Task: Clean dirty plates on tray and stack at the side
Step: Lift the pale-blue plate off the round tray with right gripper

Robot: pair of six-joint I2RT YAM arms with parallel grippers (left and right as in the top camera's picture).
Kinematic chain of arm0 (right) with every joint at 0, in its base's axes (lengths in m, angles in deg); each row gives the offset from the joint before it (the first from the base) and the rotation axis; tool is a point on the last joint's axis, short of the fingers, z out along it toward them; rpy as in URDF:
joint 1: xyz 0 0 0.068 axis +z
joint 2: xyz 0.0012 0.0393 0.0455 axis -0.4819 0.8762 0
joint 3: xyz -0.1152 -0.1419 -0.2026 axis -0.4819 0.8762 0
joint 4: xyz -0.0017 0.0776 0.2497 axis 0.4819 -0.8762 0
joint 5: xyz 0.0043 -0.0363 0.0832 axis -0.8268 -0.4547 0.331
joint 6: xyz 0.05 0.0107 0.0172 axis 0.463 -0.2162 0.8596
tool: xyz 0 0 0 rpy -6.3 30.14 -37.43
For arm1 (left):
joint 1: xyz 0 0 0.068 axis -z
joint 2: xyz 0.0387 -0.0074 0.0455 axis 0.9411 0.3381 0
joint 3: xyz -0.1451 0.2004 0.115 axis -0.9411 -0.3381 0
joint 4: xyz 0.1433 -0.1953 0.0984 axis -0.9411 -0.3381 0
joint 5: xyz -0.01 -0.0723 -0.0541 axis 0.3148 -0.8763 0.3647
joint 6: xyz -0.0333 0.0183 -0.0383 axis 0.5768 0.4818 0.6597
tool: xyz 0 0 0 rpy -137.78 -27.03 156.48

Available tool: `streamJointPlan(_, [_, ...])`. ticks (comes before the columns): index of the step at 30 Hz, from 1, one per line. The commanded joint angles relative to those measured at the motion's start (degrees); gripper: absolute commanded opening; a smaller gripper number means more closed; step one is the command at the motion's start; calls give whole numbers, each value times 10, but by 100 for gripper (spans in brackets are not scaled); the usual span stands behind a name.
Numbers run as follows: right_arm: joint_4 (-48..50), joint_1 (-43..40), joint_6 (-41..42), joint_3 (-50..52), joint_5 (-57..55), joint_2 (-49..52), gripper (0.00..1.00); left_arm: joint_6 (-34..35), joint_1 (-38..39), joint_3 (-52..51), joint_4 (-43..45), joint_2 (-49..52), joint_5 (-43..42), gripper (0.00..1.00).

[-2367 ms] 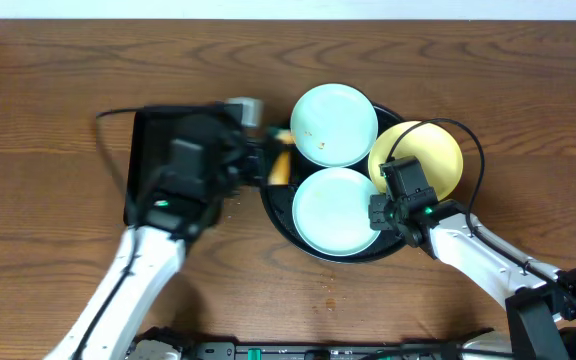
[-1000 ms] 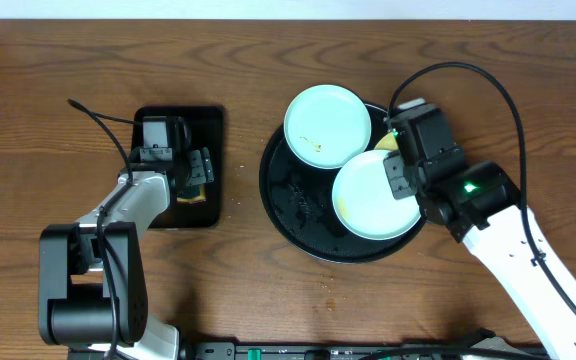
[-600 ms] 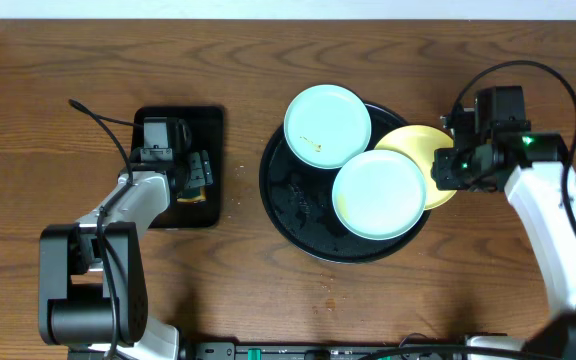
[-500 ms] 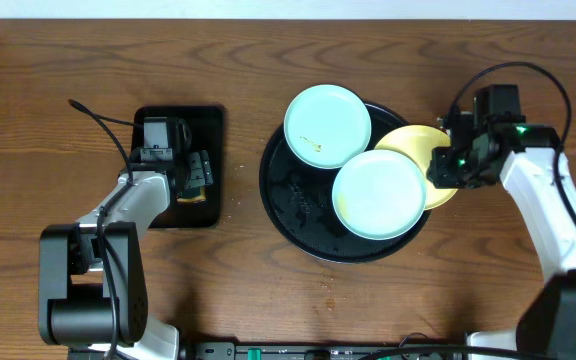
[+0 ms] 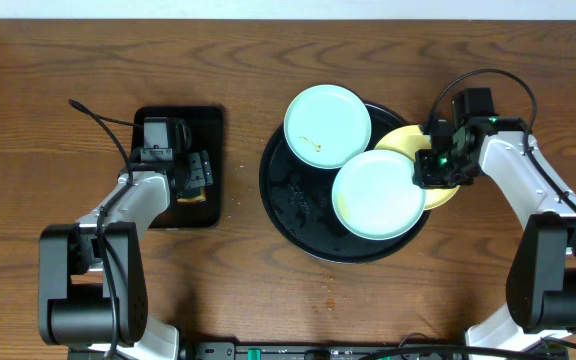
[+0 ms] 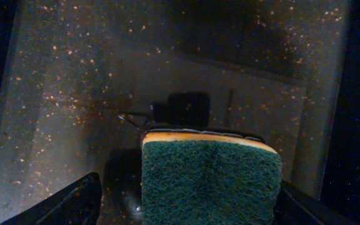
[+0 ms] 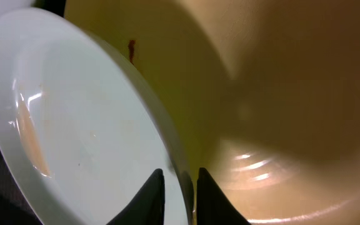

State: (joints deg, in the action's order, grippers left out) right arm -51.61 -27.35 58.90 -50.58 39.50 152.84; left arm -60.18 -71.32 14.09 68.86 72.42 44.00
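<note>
The round black tray [image 5: 278,215] holds two mint-blue plates. The rear one [image 5: 328,125] has a small brown speck, and the front one [image 5: 373,195] overlaps a pale yellow plate [image 5: 408,142] at the tray's right edge. My right gripper [image 5: 426,175] sits at the front plate's right rim. In the right wrist view its fingers [image 7: 180,197] pinch that mint rim [image 7: 80,125], with the yellow plate [image 7: 261,94] just beyond. My left gripper [image 5: 200,172] rests open in the rectangular black tray, its fingers wide on either side of a green-topped sponge [image 6: 211,184].
The rectangular black tray [image 5: 183,120] lies left of the round tray on the wooden table, speckled with crumbs in the left wrist view. A few crumbs lie on the wood in front of the round tray [image 5: 328,283].
My right gripper swung out to the right, then came back to the front mint plate's right edge and narrowed its jaws onto the rim. The left arm has moved down into the rectangular tray.
</note>
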Motion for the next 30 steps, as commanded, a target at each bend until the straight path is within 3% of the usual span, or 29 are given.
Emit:
streamJointPlan(1, [1,7,-6,0,-18,2,1,-5,-2,1,-5,-2,9,81])
streamJointPlan(7, [-35,42,-3,-70,-39,-55,1,-5,-2,1,-6,-2,9,82])
streamJointPlan(11, [-65,139,9,-120,-227,-146,1,-5,-2,1,-6,-2,9,82])
streamJointPlan(17, [-118,403,111,-115,-643,-203,1,-5,-2,1,-8,-2,9,86])
streamJointPlan(24, [-111,525,158,-80,-852,-151,1,-5,-2,1,-8,-2,9,86])
streamJointPlan(28, [-98,535,162,-78,-817,-119,1,-5,-2,1,-8,-2,9,86])
streamJointPlan(30, [-78,506,160,-78,-706,-117,1,-5,-2,1,-8,-2,9,86])
